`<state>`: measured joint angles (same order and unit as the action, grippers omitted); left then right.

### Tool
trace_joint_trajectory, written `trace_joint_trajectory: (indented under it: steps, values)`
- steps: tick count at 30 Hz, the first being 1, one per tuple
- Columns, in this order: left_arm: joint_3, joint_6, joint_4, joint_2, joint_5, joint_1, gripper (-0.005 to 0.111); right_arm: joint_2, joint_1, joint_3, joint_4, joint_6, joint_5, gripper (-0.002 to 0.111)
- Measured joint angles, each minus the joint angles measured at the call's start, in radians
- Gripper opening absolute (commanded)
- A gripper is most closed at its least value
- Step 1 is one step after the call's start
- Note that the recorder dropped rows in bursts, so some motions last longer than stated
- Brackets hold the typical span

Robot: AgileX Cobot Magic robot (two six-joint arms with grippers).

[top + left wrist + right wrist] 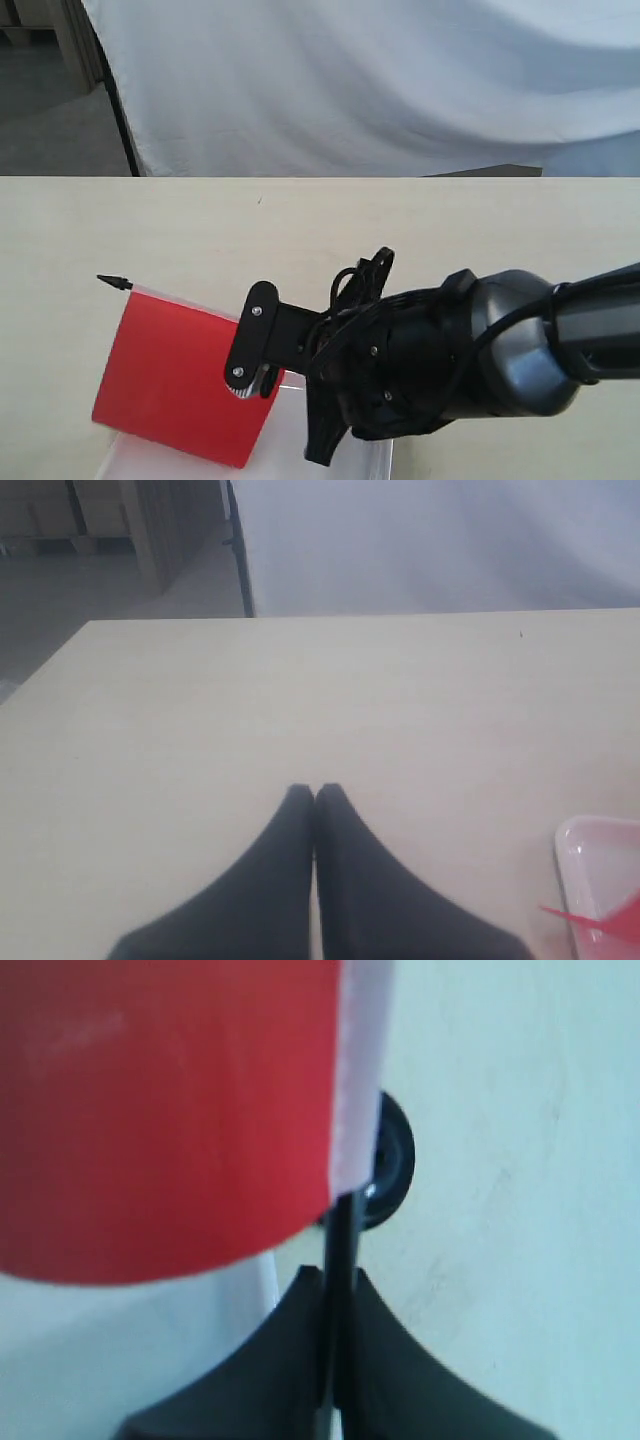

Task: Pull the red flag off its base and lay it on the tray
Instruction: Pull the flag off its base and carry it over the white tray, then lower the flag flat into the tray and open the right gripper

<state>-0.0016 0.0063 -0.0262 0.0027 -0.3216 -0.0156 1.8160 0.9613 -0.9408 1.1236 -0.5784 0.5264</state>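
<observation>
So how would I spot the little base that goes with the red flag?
Take the pale table, then the red flag held by its black stick in the right tool. Peeking out beside the flag's white hem is the base: a small round black disc lying flat on the table, unlike the thin straight stick and the white tray.

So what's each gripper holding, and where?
Right gripper pinches the small red cloth flag by its thin black stick, close to the cloth. Left gripper shut, empty.
</observation>
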Motion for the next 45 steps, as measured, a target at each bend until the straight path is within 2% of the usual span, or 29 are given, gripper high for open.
trace_joint_trajectory:
  steps: [6, 16, 19, 24, 27, 29, 41, 43, 45]
  values:
    - [0.000, 0.000, 0.000, 0.000, 0.000, 0.000, 0.000, 0.031, 0.029, 0.000, -0.164, 0.200, 0.051, -0.001]
    - [0.000, 0.000, 0.000, 0.000, 0.000, 0.000, 0.000, 0.123, 0.043, 0.000, -0.192, 0.238, 0.057, 0.001]
    - [0.000, 0.000, 0.000, 0.000, 0.000, 0.000, 0.000, 0.126, 0.043, 0.000, -0.186, 0.238, 0.060, 0.015]
    - [0.000, 0.000, 0.000, 0.000, 0.000, 0.000, 0.000, 0.128, 0.043, -0.002, -0.165, 0.238, 0.064, 0.054]
    - [0.000, 0.000, 0.000, 0.000, 0.000, 0.000, 0.000, 0.119, 0.043, -0.006, -0.151, 0.238, 0.072, 0.069]
    - [0.000, 0.000, 0.000, 0.000, 0.000, 0.000, 0.000, 0.110, 0.043, -0.007, -0.147, 0.238, 0.076, 0.073]
    - [0.000, 0.000, 0.000, 0.000, 0.000, 0.000, 0.000, 0.032, 0.043, -0.001, -0.216, 0.220, 0.053, 0.071]
    - [0.000, 0.000, 0.000, 0.000, 0.000, 0.000, 0.000, 0.008, 0.043, -0.001, -0.210, 0.203, 0.036, 0.062]
    - [0.000, 0.000, 0.000, 0.000, 0.000, 0.000, 0.000, -0.011, 0.043, -0.001, -0.180, 0.168, 0.009, 0.044]
